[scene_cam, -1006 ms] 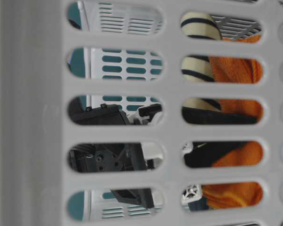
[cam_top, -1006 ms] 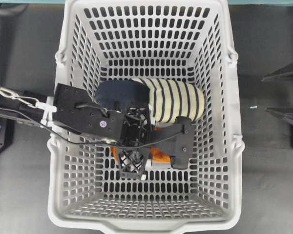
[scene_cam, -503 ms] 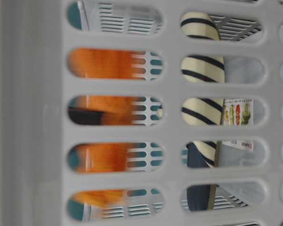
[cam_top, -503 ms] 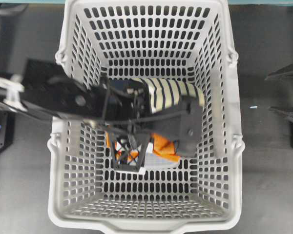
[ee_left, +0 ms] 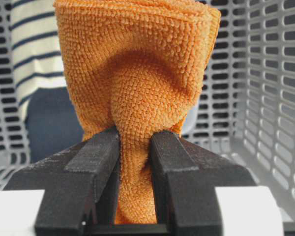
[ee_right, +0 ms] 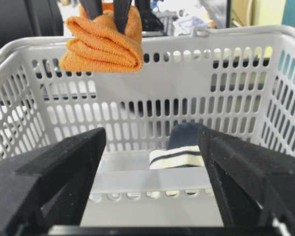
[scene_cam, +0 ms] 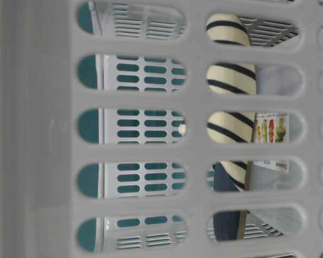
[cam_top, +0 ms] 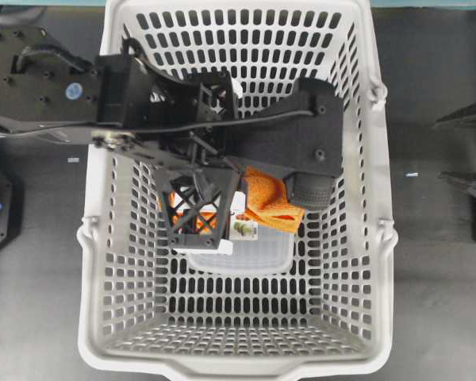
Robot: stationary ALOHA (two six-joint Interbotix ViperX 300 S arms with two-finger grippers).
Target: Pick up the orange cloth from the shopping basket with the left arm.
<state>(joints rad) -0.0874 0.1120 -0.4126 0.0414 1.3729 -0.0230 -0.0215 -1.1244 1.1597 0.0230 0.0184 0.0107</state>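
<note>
Nubbly terry orange cloth (ee_left: 137, 88), smooth matt grey plastic shopping basket (cam_top: 95, 262), soft striped knit slipper (scene_cam: 231, 80).

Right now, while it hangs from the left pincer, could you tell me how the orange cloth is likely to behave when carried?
Probably floppy: the orange cloth bunches where the left pincer pinches it and droops in folds. It looks light for its size, hanging by one narrow pinch. Its terry surface should resist slipping, though a loose fold might brush the shopping basket rim.
</note>
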